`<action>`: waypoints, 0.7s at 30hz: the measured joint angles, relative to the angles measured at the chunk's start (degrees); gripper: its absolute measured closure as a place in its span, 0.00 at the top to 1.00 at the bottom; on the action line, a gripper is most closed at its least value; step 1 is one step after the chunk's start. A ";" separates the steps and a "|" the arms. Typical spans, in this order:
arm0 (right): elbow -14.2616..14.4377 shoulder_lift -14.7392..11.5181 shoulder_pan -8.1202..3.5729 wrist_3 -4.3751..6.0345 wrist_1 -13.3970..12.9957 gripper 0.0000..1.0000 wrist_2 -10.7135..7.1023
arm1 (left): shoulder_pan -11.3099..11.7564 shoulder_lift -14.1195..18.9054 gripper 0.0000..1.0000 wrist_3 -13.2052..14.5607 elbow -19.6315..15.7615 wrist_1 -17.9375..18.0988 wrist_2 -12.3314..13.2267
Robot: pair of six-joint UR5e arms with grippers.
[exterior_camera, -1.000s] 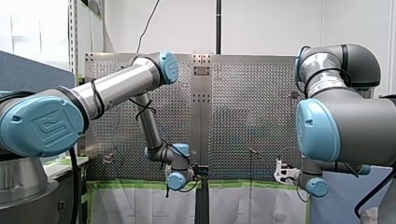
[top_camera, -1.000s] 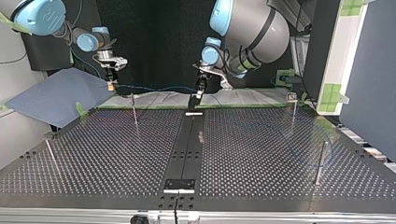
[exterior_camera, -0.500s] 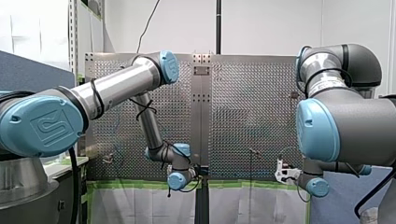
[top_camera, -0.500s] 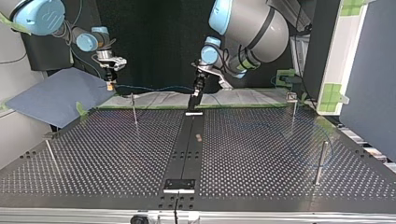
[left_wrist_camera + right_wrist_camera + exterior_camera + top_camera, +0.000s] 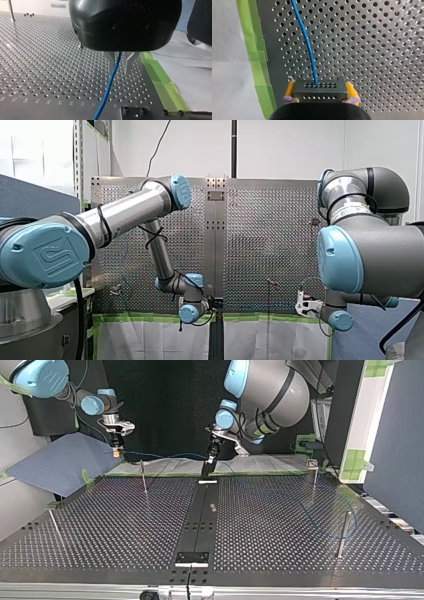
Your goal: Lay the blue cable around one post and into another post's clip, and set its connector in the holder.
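Front: you see two arms, my left arm [image 5: 125, 212] and my right arm [image 5: 372, 255], both reaching low | Top: four posts [image 5: 143, 476]; one blue cable [image 5: 165, 454] runs along the far edge from my right gripper [image 5: 117, 448] to my left gripper [image 5: 212, 457] | Left wrist: fingers [image 5: 110, 62] slightly apart, cable between them | Right wrist: yellow pads [image 5: 290, 88] clamp the one connector [image 5: 319, 92].

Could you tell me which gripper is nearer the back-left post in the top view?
Right. My right gripper, holding the connector, hangs just behind that post, toward the view's left; my left gripper is farther off, by the centre strip.
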 joint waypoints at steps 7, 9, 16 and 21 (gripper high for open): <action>-0.26 0.00 -0.03 0.18 0.15 0.00 0.47 | 0.04 0.00 0.22 0.02 0.00 -0.09 0.08; -0.26 0.00 -0.02 0.17 0.19 0.00 0.48 | 0.05 0.00 0.22 0.00 0.00 -0.09 0.08; -0.28 0.00 0.06 0.11 0.25 0.00 0.44 | 0.05 -0.01 0.22 -0.10 0.00 -0.12 -0.05; -0.28 0.00 0.08 0.10 0.25 0.00 0.42 | 0.05 0.00 0.13 -0.18 0.00 -0.24 -0.08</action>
